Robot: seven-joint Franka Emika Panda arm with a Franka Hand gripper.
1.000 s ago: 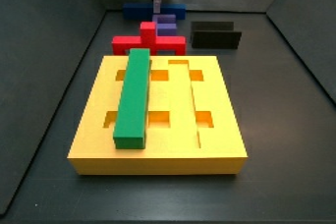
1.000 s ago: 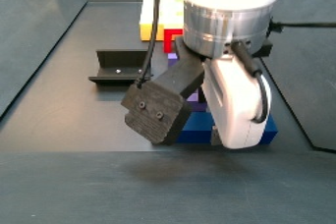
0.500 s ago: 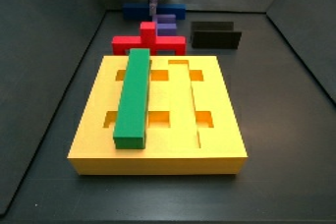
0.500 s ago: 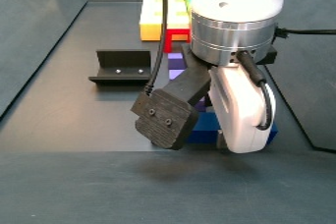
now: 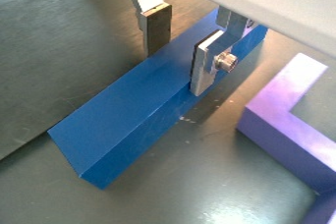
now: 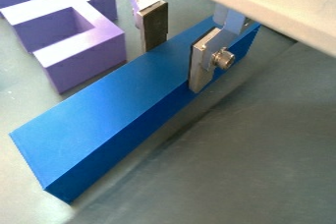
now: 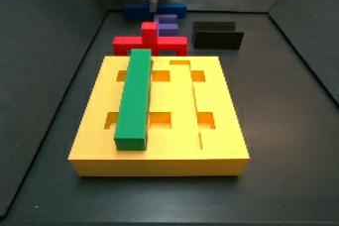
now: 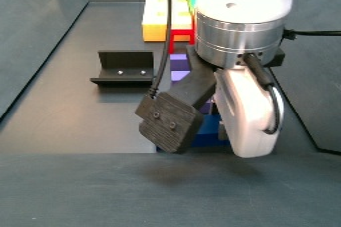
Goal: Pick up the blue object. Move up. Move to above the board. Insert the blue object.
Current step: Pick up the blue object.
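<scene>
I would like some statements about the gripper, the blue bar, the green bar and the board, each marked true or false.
1. The gripper has one finger on each side of the blue object. True.
2. The blue object is already lifted above the board. False: in both wrist views it lies on the dark floor.
3. A green bar lies in a groove of the board. True.
4. The purple piece is held between the fingers. False: it sits beside the blue object.
5. The fixture stands on the board. False: it stands on the floor.
</scene>
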